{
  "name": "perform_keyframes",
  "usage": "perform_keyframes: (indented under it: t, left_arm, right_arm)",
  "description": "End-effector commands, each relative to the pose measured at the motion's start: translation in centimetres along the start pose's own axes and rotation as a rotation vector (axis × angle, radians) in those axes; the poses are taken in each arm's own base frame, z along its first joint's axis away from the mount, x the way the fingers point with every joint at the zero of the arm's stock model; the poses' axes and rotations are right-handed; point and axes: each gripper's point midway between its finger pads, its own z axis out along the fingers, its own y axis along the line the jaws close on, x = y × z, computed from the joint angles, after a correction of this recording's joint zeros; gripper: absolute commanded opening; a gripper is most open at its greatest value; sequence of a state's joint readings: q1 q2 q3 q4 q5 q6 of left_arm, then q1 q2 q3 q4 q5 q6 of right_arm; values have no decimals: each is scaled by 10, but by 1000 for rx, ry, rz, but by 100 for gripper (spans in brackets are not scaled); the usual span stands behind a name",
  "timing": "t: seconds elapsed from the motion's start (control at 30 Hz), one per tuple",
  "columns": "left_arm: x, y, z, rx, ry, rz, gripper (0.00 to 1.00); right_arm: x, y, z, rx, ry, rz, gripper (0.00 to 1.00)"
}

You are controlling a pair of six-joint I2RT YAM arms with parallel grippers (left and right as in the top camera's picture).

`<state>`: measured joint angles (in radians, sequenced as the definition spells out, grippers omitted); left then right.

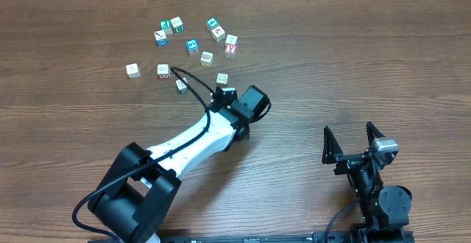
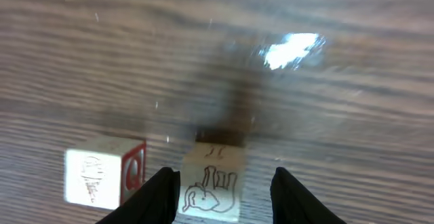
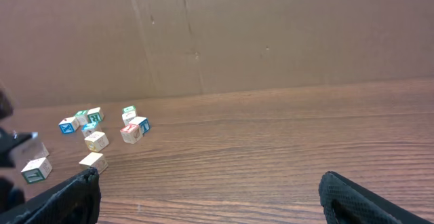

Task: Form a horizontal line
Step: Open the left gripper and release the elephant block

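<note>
No row of touching cubes shows; the small picture cubes lie scattered. In the left wrist view my left gripper (image 2: 226, 181) is open low over the table, with a pale elephant cube (image 2: 211, 183) between its fingers, close to the left finger and with a gap to the right one. A red-edged cube (image 2: 102, 176) sits just to its left. In the overhead view the left gripper (image 1: 249, 104) covers both. Loose cubes, one blue-edged (image 1: 192, 46), lie at the back. My right gripper (image 1: 353, 143) is open and empty at the front right.
Several loose cubes spread across the far left of the table (image 1: 309, 59), among them a green-edged one (image 1: 213, 24) and a red-edged one (image 1: 230, 49). They also show at the left of the right wrist view (image 3: 96, 141). A cardboard wall (image 3: 271, 34) stands behind the table.
</note>
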<state>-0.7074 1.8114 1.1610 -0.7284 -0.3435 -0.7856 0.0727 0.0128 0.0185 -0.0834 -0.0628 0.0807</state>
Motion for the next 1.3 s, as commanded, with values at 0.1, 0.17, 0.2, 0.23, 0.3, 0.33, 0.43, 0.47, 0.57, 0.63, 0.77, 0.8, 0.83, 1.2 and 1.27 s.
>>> perform_keyframes:
  t: [0.1,0.17,0.2,0.23,0.3,0.33,0.43,0.47,0.57,0.63,0.77,0.8,0.83,1.2,1.27]
  left_arm:
    - [-43,-14,-33,6,-93,9,41]
    - [-41,-25,-36,59,-69,4,11]
    - [-38,-30,-36,85,-49,5,4]
    - [-33,-34,-36,111,-22,7,4]
    - [-24,-41,-35,149,25,12,4]
    - [-21,-42,-34,159,38,14,4]
    - [-14,-45,-27,175,54,15,4]
    - [-12,-45,-24,176,52,15,4]
    - [-6,-44,-13,175,54,15,4]
    - [-1,-42,-6,171,57,16,4]
    - [4,-41,2,169,53,16,4]
    - [3,-41,2,169,49,15,4]
    - [2,-41,3,172,45,13,4]
    - [16,-41,28,127,91,32,4]
    - [17,-40,30,122,95,34,4]
  right_arm:
    - [2,-2,0,9,-3,-4,100]
    - [2,-2,0,9,-3,-4,100]
    - [2,-2,0,9,-3,-4,100]
    - [2,-2,0,9,-3,-4,100]
    - [2,-2,0,9,-3,-4,100]
    - [2,-2,0,9,-3,-4,100]
    - [2,-2,0,9,-3,-4,100]
    - [2,-2,0,9,-3,-4,100]
    - [2,-2,0,9,-3,-4,100]
    - [2,-2,0,9,-3,-4,100]
    - [2,-2,0,9,-3,-4,100]
    - [2,-2,0,9,-3,-4,100]
    - [2,-2,0,9,-3,-4,100]
    - [2,-2,0,9,-3,-4,100]
    - [2,-2,0,9,-3,-4,100]
